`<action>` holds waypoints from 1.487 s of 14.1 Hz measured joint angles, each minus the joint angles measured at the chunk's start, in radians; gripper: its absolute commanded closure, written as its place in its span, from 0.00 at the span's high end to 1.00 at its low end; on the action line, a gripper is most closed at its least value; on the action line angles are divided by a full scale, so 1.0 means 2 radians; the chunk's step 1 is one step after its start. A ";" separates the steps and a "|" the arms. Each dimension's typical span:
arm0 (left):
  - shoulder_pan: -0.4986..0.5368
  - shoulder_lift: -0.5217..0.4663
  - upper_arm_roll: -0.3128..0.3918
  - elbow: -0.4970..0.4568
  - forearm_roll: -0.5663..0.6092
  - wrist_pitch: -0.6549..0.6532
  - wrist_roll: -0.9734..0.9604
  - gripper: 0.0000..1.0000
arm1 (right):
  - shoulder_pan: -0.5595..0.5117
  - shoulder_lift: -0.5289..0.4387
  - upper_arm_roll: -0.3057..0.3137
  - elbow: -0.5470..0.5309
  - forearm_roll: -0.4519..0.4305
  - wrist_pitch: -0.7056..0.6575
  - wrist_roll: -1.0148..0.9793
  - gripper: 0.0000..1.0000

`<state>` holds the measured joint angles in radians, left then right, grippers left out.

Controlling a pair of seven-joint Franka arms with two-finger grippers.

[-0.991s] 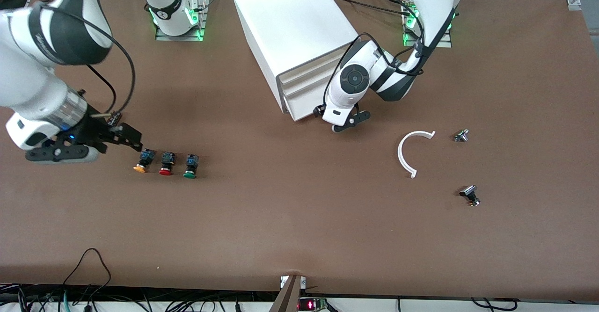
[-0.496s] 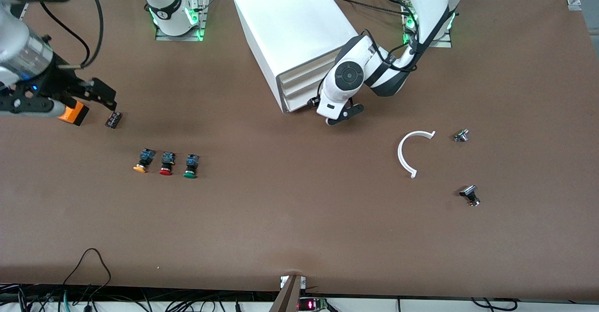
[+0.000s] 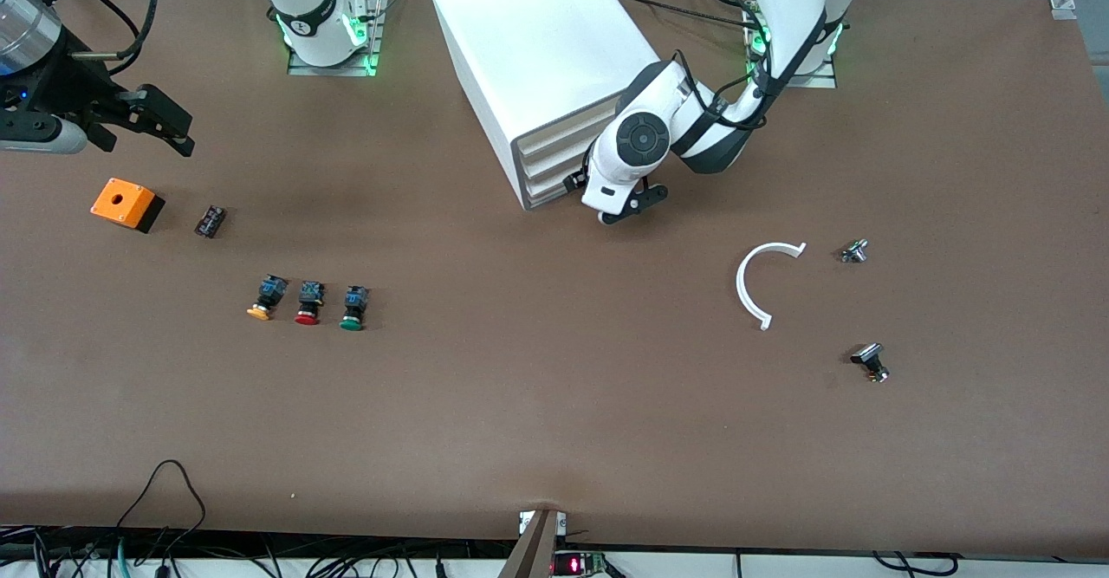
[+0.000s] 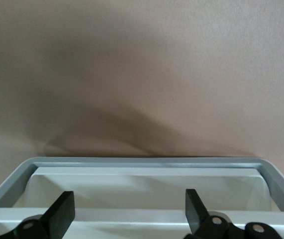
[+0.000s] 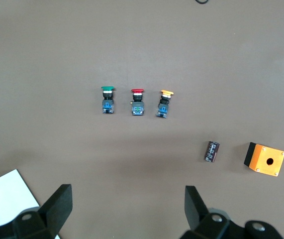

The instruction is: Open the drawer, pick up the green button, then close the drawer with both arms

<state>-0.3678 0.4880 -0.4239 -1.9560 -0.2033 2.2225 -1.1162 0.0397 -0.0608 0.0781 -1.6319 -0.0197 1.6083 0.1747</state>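
The white cabinet (image 3: 537, 49) stands near the arms' bases, and its stacked drawers (image 3: 554, 162) all look shut. My left gripper (image 3: 611, 207) hangs open right in front of those drawer fronts. In the left wrist view the left gripper (image 4: 129, 211) holds nothing, with a white drawer front (image 4: 146, 186) inside the grey frame (image 4: 146, 162) between its fingers. The green-capped button (image 3: 352, 308) lies on the table beside a red-capped (image 3: 305, 302) and an orange-capped one (image 3: 262, 296). My right gripper (image 3: 178, 125) is open and empty, up over the right arm's end of the table. In the right wrist view the green button (image 5: 107, 99) lies well ahead of the right gripper (image 5: 127, 206).
An orange box (image 3: 126, 204) and a small black part (image 3: 209, 220) lie near the right gripper. Toward the left arm's end lie a white arc piece (image 3: 762, 283) and two small metal parts (image 3: 853, 251) (image 3: 869, 361). Cables run along the table's front edge.
My right gripper has lifted away from the row of buttons toward its base, empty, uncovering the orange box. My left gripper has drawn in closer to the drawer fronts.
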 measured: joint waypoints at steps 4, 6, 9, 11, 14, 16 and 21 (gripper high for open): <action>0.000 0.000 -0.004 -0.001 0.000 0.000 0.000 0.98 | 0.000 0.000 0.000 -0.002 0.000 0.000 0.000 1.00; 0.000 0.000 -0.004 -0.001 0.000 0.000 0.000 0.98 | 0.000 0.000 0.000 -0.002 0.000 0.001 0.000 1.00; 0.002 -0.002 -0.004 -0.001 0.000 -0.002 0.001 0.98 | 0.000 0.000 0.000 -0.002 0.000 0.001 0.000 1.00; 0.009 -0.013 -0.003 0.004 0.001 -0.002 0.003 0.98 | 0.000 0.000 0.000 -0.002 0.000 0.001 0.000 1.00; 0.043 -0.042 -0.002 0.031 0.033 -0.044 0.035 0.98 | 0.000 0.000 0.001 -0.002 0.000 0.002 0.000 1.00; 0.073 -0.061 -0.002 0.075 0.074 -0.119 0.065 0.98 | 0.000 0.002 0.002 -0.002 0.000 0.008 0.000 1.00; 0.156 -0.078 0.001 0.195 0.093 -0.268 0.182 0.98 | -0.001 0.012 0.001 -0.003 0.000 0.015 0.000 1.00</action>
<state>-0.0551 0.3324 -0.4215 -1.5659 -0.0183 1.6862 -0.7522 0.0382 -0.0378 0.0809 -1.6380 -0.0196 1.6389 0.1747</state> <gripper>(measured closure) 0.018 0.000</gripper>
